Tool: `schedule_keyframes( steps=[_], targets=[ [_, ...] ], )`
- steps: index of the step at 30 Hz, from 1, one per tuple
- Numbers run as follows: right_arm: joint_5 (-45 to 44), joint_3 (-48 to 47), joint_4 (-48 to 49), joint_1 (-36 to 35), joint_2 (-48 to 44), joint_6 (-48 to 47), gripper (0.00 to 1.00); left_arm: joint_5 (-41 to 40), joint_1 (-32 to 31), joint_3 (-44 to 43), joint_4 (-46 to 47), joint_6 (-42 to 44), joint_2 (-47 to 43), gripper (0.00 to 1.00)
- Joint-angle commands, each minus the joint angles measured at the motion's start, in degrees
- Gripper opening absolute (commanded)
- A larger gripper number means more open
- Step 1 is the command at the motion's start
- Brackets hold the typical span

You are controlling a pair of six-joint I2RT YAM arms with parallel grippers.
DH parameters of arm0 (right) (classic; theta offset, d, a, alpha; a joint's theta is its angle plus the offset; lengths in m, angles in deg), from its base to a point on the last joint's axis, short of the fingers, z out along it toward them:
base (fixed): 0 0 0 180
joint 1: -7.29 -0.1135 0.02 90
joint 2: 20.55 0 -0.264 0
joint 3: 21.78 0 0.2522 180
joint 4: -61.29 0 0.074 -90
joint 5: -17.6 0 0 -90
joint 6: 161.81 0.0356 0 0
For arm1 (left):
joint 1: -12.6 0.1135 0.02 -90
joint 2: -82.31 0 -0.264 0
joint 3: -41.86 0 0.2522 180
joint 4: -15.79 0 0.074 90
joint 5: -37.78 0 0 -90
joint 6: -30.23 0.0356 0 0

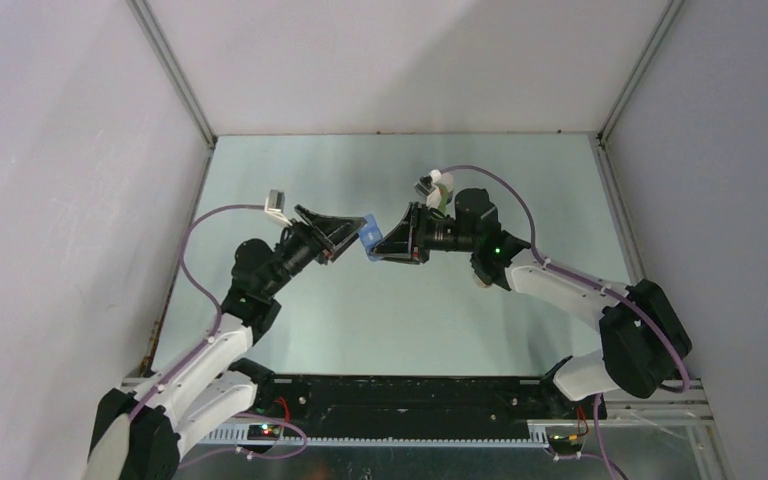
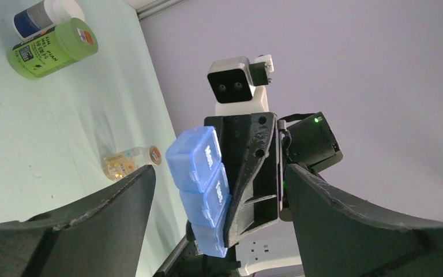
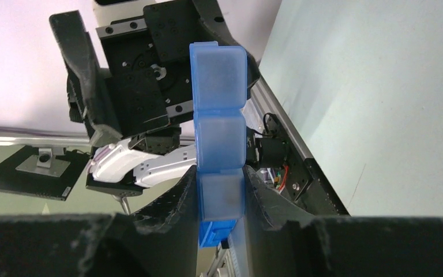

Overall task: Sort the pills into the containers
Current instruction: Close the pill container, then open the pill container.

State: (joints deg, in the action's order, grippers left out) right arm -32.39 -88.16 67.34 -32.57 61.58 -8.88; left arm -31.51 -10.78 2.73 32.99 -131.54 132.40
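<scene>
Right wrist view: the right fingers pinch one end of a translucent blue plastic pill organiser strip, raised over the middle of the pale green desk; the left fingers stand wide apart just left of it.

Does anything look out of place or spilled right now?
Nothing spilled. The one oddity: the blue pill organizer is in mid-air, pinched by one end in the right gripper, lids shut.

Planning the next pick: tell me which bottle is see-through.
The small clear bottle, off alone; the green bottle and the white bottle, side by side, are opaque.
</scene>
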Motion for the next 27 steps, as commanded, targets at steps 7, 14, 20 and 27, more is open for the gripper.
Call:
schedule_keyframes(
  steps=[7,14,20,27],
  targets=[
    [6.05,-1.7,-0.08,0.13,-4.24,-1.21,0.0,0.74,0.61,-2.97,1.75,1.5,1.56,0.76],
    [7.16,-1.65,0.86,0.11,-4.04,-1.18,0.0,4.21,0.59,-3.24,7.94,-1.59,3.89,0.53],
    [7.64,-1.58,3.57,0.35,-2.96,0.74,0.0,5.47,0.4,-4.73,6.27,-0.76,4.52,0.41],
    [7.91,-1.08,6.65,0.6,-1.86,3.09,0.01,5.94,0.43,-3.78,7.8,-1.44,4.47,0.36]
  ],
)
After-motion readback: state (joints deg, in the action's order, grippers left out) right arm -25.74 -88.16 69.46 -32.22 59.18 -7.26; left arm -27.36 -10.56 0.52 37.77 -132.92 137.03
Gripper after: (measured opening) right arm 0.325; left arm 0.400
